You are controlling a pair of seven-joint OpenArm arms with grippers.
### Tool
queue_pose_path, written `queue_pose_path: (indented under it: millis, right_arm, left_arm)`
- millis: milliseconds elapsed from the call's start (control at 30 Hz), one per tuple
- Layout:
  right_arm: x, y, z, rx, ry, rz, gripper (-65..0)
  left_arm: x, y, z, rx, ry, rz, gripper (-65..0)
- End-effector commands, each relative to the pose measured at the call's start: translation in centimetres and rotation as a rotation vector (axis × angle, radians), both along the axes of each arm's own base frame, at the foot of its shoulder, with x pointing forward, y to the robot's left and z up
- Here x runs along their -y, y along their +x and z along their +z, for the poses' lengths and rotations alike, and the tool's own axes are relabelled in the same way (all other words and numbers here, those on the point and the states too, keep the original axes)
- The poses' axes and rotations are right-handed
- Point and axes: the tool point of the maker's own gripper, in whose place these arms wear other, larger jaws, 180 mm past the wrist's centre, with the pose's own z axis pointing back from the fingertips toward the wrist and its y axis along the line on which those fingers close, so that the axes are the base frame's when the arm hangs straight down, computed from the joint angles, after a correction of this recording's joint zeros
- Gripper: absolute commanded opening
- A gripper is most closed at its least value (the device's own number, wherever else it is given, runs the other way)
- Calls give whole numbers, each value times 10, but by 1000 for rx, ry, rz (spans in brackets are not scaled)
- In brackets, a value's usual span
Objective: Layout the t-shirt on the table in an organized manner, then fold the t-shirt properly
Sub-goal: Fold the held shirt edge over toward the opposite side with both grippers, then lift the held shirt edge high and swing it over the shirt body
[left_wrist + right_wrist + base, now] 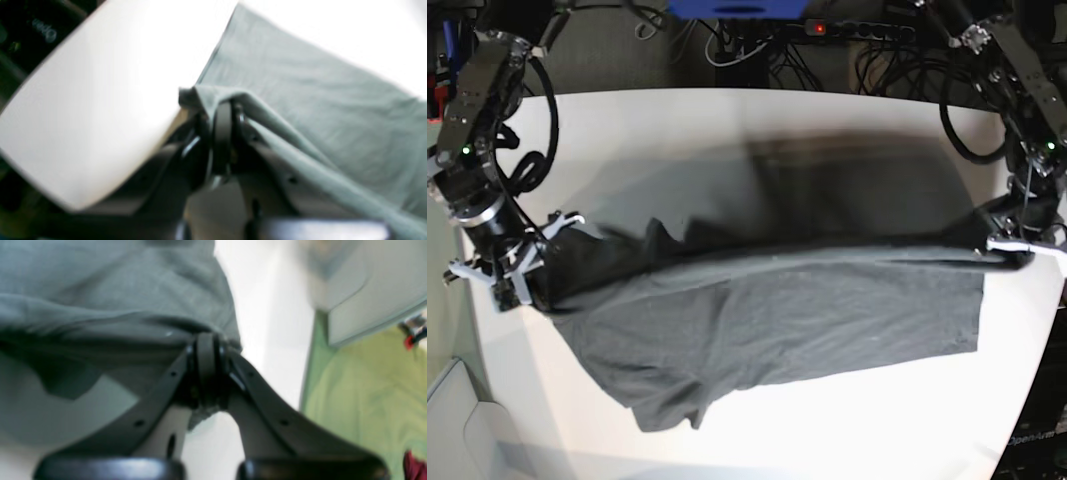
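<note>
The dark grey t-shirt (767, 320) is stretched across the white table (677, 115) between my two grippers. Its upper edge is pulled taut and raised, and the lower part lies on the tabletop. In the base view my left gripper (1004, 247) is shut on the shirt's edge at the right. My right gripper (532, 278) is shut on the bunched fabric at the left. The left wrist view shows the left gripper (222, 110) pinching a fold of the t-shirt (317, 110). The right wrist view shows the right gripper (206, 346) clamped on the cloth (116, 290).
Cables and a power strip (857, 28) run behind the table's far edge. A pale bin (457, 420) sits off the table's left front corner. Green floor (367, 396) shows past the table edge near the right gripper. The left gripper is close to the table's right edge.
</note>
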Motion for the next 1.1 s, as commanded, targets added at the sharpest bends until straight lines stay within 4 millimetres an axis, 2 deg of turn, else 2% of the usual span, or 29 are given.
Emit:
queue_pose_path:
  millis: [0, 300, 533, 633, 733, 867, 967, 1067]
  right_arm:
    - [0, 8, 23, 75, -4, 8, -650]
    - [0, 35, 79, 233, -4, 8, -650]
    - [0, 41, 106, 313, -6, 9, -650]
    - [-8, 38, 122, 414, 22, 56, -650]
    - [-13, 32, 131, 493, 50, 89, -650]
    - [-25, 24, 152, 628, 109, 138, -650]
    - [-19, 13, 160, 704, 135, 138, -650]
    - [-13, 1, 174, 804, 167, 132, -650]
  left_arm:
    - [-3, 10, 23, 74, 32, -2, -646]
    - [-10, 45, 85, 248, 65, 1, -646]
    - [-14, 59, 126, 352, 85, 7, -646]
    - [-8, 68, 148, 427, 53, -25, -646]
    - [-1, 74, 161, 479, 15, -54, -646]
    - [4, 76, 165, 496, -3, -75, -647]
    - [8, 77, 165, 507, -27, -99, -647]
    - [8, 77, 176, 534, -26, -127, -647]
